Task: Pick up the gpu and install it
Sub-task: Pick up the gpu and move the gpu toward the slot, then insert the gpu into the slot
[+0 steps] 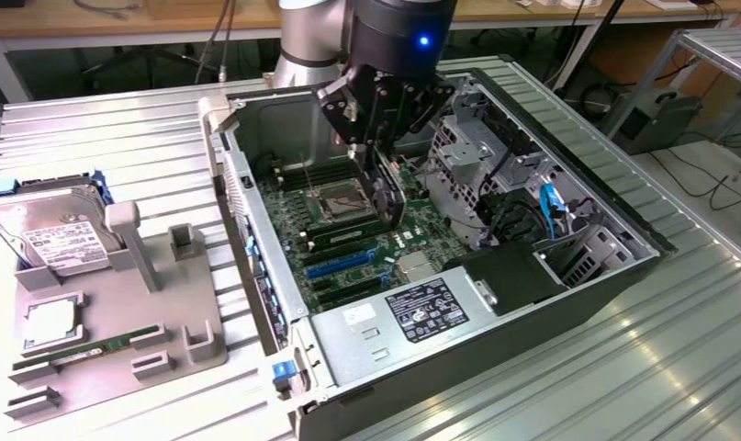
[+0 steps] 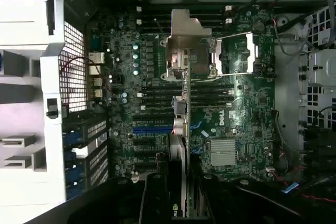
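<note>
Here we see the gripper [image 1: 380, 152] clamped on the gpu [image 1: 388, 197], which hangs upright and edge-on over the motherboard [image 1: 345, 248] inside the open case [image 1: 493, 358]. We think this keeps its lower edge facing the blue slot [image 1: 340, 266].

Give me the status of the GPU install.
Done: the gpu is picked up, clamped edge-on in the gripper. In hand: it hangs inside the open case, above the motherboard. Left: it is not seated yet; the blue slot on the board is bare.
</note>
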Motion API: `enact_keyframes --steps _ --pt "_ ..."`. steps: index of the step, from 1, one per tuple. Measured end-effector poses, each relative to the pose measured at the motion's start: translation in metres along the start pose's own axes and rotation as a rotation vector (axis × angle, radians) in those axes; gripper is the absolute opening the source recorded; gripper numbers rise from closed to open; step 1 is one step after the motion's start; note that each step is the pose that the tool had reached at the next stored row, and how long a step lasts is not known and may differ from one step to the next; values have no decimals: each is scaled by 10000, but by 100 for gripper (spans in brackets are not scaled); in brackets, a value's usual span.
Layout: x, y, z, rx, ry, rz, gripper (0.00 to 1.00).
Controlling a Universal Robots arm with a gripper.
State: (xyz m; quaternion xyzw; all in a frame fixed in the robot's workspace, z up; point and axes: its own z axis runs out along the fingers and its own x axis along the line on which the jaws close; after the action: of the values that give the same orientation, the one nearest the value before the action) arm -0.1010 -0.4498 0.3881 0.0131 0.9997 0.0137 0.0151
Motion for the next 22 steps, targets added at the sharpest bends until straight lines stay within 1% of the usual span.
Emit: enact_keyframes --steps 2,4,19,20,22 --pt "-74 1 40 4 15 -81 26" --pt "-122 1 73 1 34 -164 26" --pt "-125 2 78 3 37 -168 26" --pt "-125 2 78 1 39 -229 26" --pt "-125 2 79 -16 57 -816 26"
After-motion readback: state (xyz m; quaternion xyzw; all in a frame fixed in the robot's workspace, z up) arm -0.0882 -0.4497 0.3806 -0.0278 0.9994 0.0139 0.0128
